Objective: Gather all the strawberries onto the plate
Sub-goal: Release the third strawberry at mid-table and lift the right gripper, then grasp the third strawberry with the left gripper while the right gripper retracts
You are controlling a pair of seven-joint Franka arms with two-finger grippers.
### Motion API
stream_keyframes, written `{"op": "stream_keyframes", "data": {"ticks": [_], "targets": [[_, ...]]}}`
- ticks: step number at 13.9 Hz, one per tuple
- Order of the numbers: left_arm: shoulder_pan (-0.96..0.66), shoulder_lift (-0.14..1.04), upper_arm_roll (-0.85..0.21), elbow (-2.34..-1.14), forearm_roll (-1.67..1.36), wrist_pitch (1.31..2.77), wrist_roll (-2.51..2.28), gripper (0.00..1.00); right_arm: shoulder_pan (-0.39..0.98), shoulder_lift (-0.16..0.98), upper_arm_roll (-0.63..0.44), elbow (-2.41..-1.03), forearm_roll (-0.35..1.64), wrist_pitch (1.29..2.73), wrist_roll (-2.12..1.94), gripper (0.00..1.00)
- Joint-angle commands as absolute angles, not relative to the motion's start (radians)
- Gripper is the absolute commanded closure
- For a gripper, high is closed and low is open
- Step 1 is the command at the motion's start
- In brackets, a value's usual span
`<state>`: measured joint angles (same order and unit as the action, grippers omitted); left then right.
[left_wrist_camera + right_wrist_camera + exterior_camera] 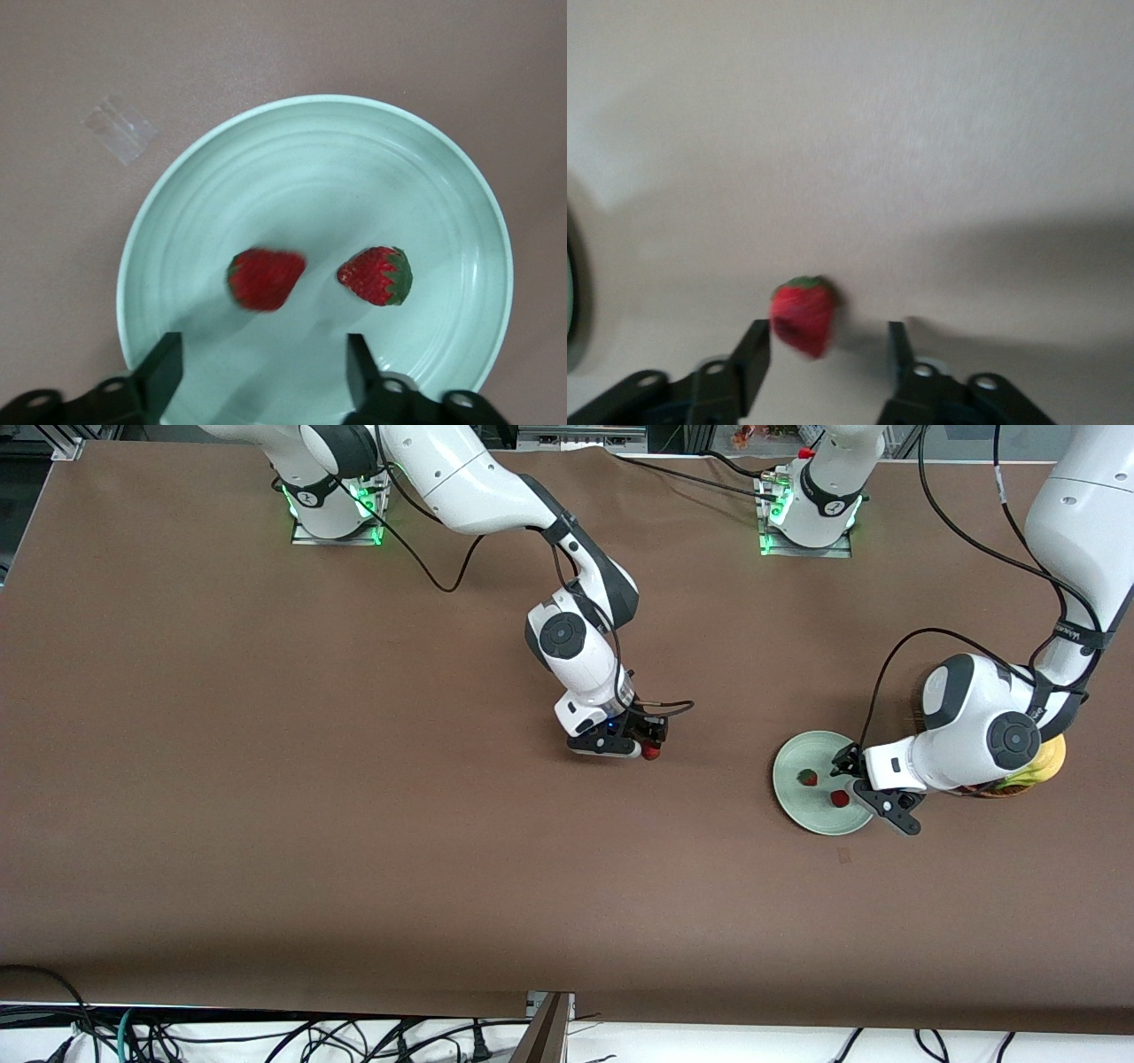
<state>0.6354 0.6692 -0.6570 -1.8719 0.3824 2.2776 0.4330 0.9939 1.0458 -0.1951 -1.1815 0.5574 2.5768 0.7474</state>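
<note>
On the brown table [266, 779] we see the mint-green plate [797, 802] toward the left arm's end, with two strawberries [266, 278] lying apart in it. The left claw [261, 372] hangs over the plate, fingers apart and empty. Mid-table, the right claw [828, 359] is also spread, the third strawberry [803, 317] touching one finger [755, 354].

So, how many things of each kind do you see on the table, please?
Strawberries: 3, two on the plate, one at the right gripper
Plate: 1
Basket with bananas: 1
Total: 5
</note>
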Motion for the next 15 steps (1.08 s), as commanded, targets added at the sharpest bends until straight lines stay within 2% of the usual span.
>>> {"op": "stream_keyframes", "data": {"ticks": [1, 6, 8, 12, 13, 15], "targets": [[0.643, 0.598, -0.695, -1.876, 0.353, 2.189, 0.358, 0.00, 0.950, 0.993, -0.257, -1.154, 0.534, 2.366, 0.721, 0.00], [0.640, 0.571, -0.862, -1.876, 0.344, 2.074, -0.062, 0.00, 0.813, 0.852, -0.325, -1.131, 0.531, 1.978, 0.450, 0.00], [0.612, 0.574, -0.908, -1.882, 0.345, 2.074, -0.261, 0.00, 0.781, 0.813, -0.409, -1.131, 0.532, 1.831, 0.340, 0.00], [0.441, 0.620, -0.899, -1.884, 0.364, 2.156, -0.591, 0.00, 0.775, 0.775, -0.618, -1.135, 0.529, 1.593, 0.158, 0.00], [0.408, 0.638, -0.887, -1.890, 0.380, 2.205, -0.645, 0.00, 0.753, 0.766, -0.630, -1.137, 0.513, 1.548, 0.106, 0.00], [0.312, 0.666, -0.815, -1.891, 0.448, 2.267, -0.727, 0.00, 0.665, 0.662, -0.592, -1.201, 0.392, 1.507, 0.042, 0.00]]}}
